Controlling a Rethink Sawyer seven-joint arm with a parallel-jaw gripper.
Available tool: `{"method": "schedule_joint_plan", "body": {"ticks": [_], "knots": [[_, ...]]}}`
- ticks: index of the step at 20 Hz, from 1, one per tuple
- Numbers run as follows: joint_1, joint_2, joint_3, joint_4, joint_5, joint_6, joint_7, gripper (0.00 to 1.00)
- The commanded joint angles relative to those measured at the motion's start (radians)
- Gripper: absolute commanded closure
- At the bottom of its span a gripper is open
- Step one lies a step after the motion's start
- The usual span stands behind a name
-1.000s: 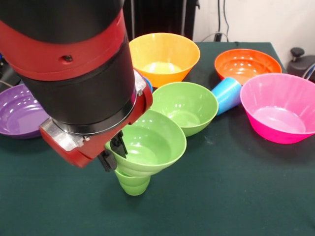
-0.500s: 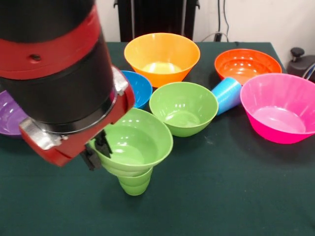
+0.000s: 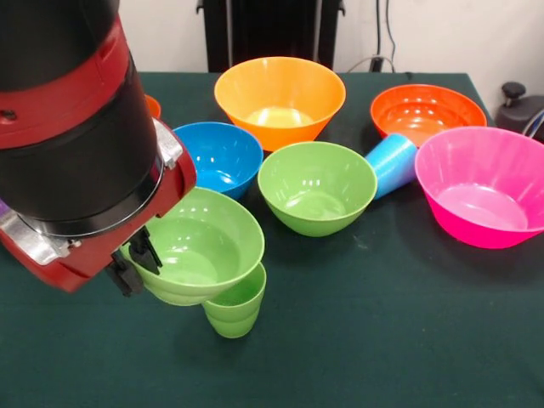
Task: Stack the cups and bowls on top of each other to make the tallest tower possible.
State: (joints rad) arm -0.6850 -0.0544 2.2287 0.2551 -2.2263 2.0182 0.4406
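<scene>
My gripper [image 3: 136, 263] is shut on the near-left rim of a lime green bowl [image 3: 204, 242], one finger inside the rim and one outside. The bowl hangs tilted, partly over an upright lime green cup [image 3: 238, 308] whose open mouth shows at the bowl's right. A second green bowl [image 3: 316, 185] stands in the middle, with a blue bowl [image 3: 219, 155] to its left and a yellow-orange bowl [image 3: 279, 98] behind. A light blue cup [image 3: 391, 163] lies on its side between the green bowl and a pink bowl [image 3: 484, 183]. An orange bowl [image 3: 425, 110] stands at the back right.
The big red and black arm [image 3: 76, 153] fills the left side and hides what stands behind it. A bit of another orange thing [image 3: 153, 106] peeks out past the arm. The table [image 3: 382, 340] has a dark green cloth, and a black object [image 3: 520, 106] stands beyond its right edge.
The arm has moved left with the lime green bowl, sliding it off centre over the lime green cup. The cup's mouth and the blue bowl now show.
</scene>
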Motion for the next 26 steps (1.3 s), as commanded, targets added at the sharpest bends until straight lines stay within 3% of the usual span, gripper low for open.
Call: {"method": "schedule_joint_plan", "body": {"ticks": [1, 11, 15, 26], "knots": [[0.019, 0.055, -0.016, -0.118, -0.120, 0.104, -0.252, 1.00], [0.031, 0.061, 0.008, -0.118, -0.143, 0.162, -0.226, 1.00], [0.014, 0.059, -0.037, -0.098, -0.087, 0.169, -0.210, 1.00], [-0.009, 0.062, -0.075, -0.079, -0.030, 0.172, -0.205, 1.00]]}}
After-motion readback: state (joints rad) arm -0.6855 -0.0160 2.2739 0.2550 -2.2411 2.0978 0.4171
